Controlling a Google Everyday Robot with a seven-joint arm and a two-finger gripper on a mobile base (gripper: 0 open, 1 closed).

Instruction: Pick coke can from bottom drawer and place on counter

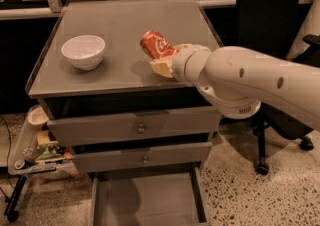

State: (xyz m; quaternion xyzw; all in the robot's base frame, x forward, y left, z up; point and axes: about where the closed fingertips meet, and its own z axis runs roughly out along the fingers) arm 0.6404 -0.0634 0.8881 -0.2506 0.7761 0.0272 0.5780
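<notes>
The red coke can (156, 44) with white lettering is tilted in my gripper (165, 58), just above the middle of the grey counter (125, 25). The gripper's yellowish fingers (162, 66) are shut on the can's lower end. The white arm reaches in from the right. The bottom drawer (147, 201) stands pulled open at the foot of the cabinet, and its flat floor shows nothing in it.
A white bowl (83, 51) sits on the counter's left side. Two knobbed drawers (141, 128) are shut below the top. A cluttered low cart (35, 145) stands at the left. A black office chair (270, 25) stands at the right.
</notes>
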